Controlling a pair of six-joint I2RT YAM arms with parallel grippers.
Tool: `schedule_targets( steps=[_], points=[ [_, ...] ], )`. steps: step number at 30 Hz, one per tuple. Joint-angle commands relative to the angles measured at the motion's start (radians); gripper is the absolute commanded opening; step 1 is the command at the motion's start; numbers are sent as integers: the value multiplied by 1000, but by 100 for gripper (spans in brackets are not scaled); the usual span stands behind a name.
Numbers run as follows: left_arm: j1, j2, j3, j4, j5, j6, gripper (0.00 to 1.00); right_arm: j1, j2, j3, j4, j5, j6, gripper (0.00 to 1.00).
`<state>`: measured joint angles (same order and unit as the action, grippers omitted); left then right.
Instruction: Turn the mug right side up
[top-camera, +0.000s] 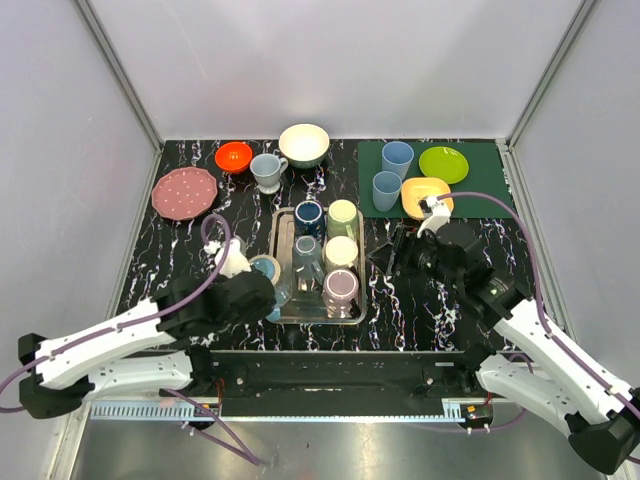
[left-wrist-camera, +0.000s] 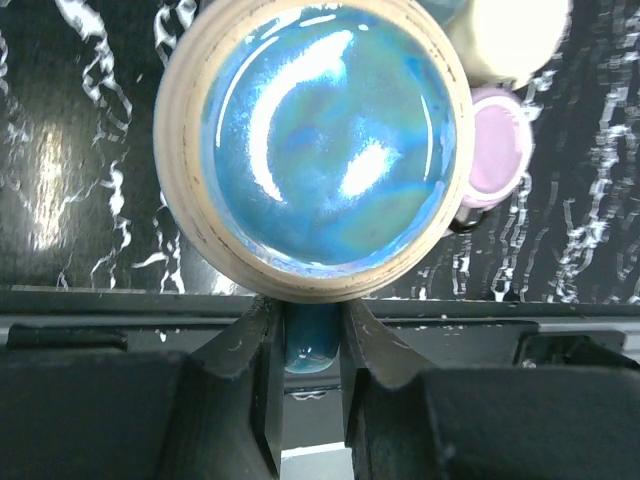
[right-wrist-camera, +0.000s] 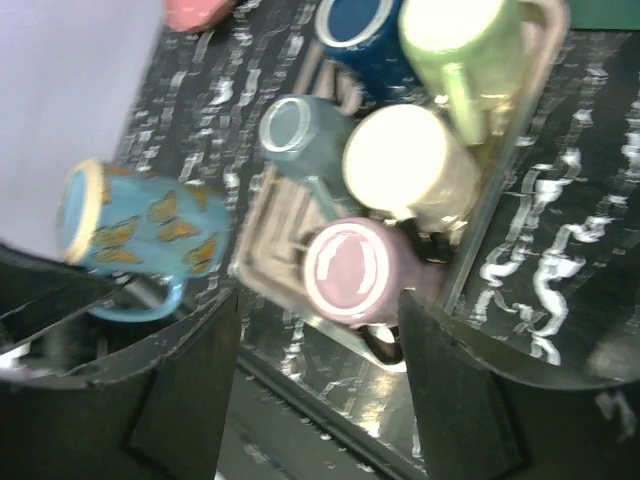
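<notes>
The butterfly mug (right-wrist-camera: 140, 235) is seen on its side just left of the metal tray (top-camera: 277, 225). It is judged to be off the surface, with its tan rim turned away from the tray. It is held only by the handle (left-wrist-camera: 312, 345), which is pinched between the fingers of the left gripper (left-wrist-camera: 312, 320). The right gripper (right-wrist-camera: 318, 310) is spread wide, holds nothing, and is hovering just to the right of the tray.

Risks:
- A swing or slip of the mug in the pinch is likely, since only a thin glazed handle is gripped.
- The tray rim or the grey-blue mug (top-camera: 306, 250) could be clipped while the mug is rotated upright so close by.
- A tip-over is possible if the base is set half on the tray edge.
- Contact between the arms is possible, since the right gripper is near.

The tray is also filled with a navy mug (top-camera: 308, 215), a pale green mug (top-camera: 343, 213), a cream mug (top-camera: 341, 250) and a pink mug (top-camera: 340, 287).

The surface is a black marbled tabletop (top-camera: 180, 260). A green mat (top-camera: 480, 190) with cups and dishes is laid at the back right, and a pink plate (top-camera: 184, 192) at the back left. The space is enclosed by plain white walls.
</notes>
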<state>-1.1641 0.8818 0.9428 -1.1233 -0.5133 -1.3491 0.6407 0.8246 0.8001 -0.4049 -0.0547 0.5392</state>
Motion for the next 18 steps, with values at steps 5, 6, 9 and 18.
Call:
schedule_targets(
  steps=[5, 6, 9, 18],
  points=[
    [-8, -173, 47, 520, -85, 349, 0, 1, -38, -21, 295, -333, 189, 70],
    [-3, -188, 39, 575, -76, 372, 0, -1, -56, -38, 326, -349, 253, 72],
    [9, -190, 16, 788, 16, 419, 0, 1, -77, -110, 478, -407, 384, 83],
    [26, -112, 31, 1098, 197, 463, 0, -1, -65, -225, 836, -556, 559, 87]
  ],
)
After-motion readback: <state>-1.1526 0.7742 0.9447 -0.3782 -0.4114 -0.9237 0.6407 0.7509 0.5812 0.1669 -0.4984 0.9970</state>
